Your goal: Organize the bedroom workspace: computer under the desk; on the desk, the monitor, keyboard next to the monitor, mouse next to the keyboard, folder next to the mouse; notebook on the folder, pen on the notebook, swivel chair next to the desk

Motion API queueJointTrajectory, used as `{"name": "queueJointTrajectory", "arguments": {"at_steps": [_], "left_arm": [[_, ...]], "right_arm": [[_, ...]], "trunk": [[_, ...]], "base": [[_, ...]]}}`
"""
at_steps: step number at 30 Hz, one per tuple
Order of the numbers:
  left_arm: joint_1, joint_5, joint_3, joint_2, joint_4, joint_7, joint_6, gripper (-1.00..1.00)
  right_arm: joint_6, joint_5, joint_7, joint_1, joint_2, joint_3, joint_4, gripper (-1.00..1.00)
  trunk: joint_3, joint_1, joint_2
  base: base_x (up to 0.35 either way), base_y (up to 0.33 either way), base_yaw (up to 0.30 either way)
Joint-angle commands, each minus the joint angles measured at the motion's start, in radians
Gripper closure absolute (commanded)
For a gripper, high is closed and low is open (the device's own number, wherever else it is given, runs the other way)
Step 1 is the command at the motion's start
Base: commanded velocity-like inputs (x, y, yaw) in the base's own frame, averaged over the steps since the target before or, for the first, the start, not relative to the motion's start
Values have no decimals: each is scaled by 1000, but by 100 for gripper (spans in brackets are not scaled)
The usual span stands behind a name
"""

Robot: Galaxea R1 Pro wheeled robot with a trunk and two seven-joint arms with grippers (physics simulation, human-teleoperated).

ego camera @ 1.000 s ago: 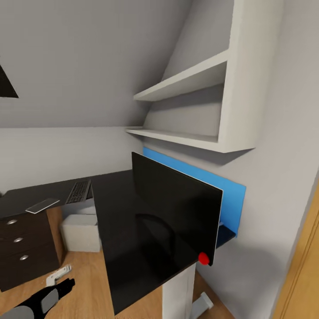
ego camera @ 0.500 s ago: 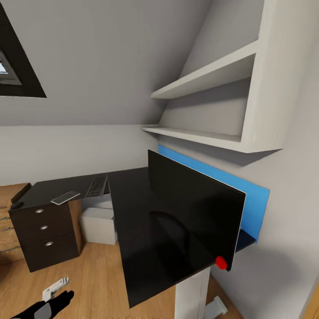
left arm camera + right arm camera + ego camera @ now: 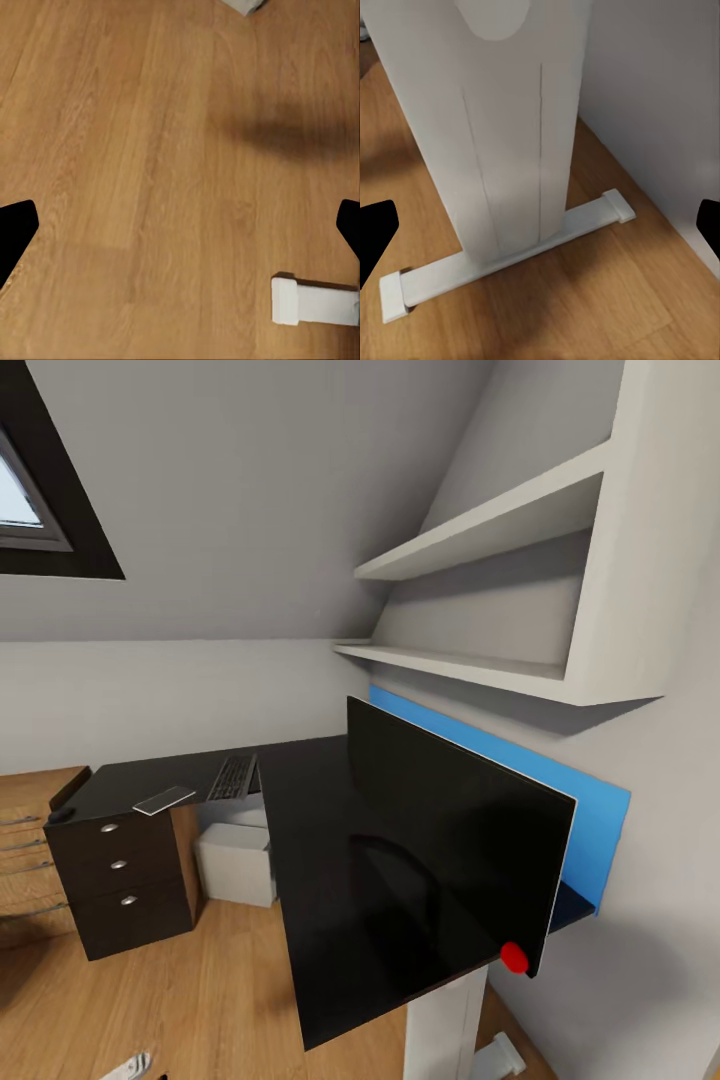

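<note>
The black L-shaped desk (image 3: 310, 830) runs along the grey bedroom walls. On its near wing stands the wide black monitor (image 3: 450, 840). The dark keyboard (image 3: 232, 778) lies on the far wing, and the thin white-grey notebook (image 3: 165, 800) lies beside it. A small dark lump that looks like the mouse (image 3: 62, 815) sits at the desk's far left end. Under the desk stands the light grey computer (image 3: 237, 863). The folder, pen and swivel chair are out of view. My left gripper (image 3: 180, 232) hangs open over bare wood floor. My right gripper (image 3: 540, 232) is open, facing the desk's white pedestal leg (image 3: 502, 127).
Three dark drawers (image 3: 120, 880) sit under the desk's left end, with a light wooden drawer chest (image 3: 25, 850) beyond them. A long blue wall panel (image 3: 590, 820) and white shelves (image 3: 480, 660) are behind the monitor. A skylight (image 3: 30, 510) is at upper left. A white foot bar (image 3: 510, 259) rests on the floor.
The head camera has shifted, so the desk sits further right and the skylight shows more. My left arm has dropped out at the bottom edge. Nothing on the desk has moved.
</note>
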Motion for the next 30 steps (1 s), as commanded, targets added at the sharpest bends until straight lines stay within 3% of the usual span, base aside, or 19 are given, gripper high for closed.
{"name": "queueJointTrajectory", "arguments": {"at_steps": [1,3,7,9,17,30], "left_arm": [[19,-2,7,-6,2,-9,-74,-100],[46,-8,7,-13,2,-11,-152,-100],[88,-20,6,-36,2,-14,-219,-100],[122,-58,6,-52,2,-15,-314,-100],[133,-84,6,-58,2,-13,-356,-100],[134,-85,6,-81,2,-3,-355,-100]], "right_arm": [[-3,5,2,-1,-1,-8,1,-100],[-3,5,2,-1,-3,-8,1,-100],[-4,6,4,-1,-4,-8,1,-100],[-6,9,7,-1,-4,-7,2,-100],[-2,9,8,-1,-1,-6,3,-100],[7,4,4,-1,9,-8,4,-100]], "trunk": [[-1,0,-1],[-1,0,-1],[-1,0,-1],[-1,0,-1],[-1,0,-1],[35,-50,90]], "base": [[0,0,5],[0,0,3],[0,0,1],[0,0,0],[0,0,0],[0,0,23]]}}
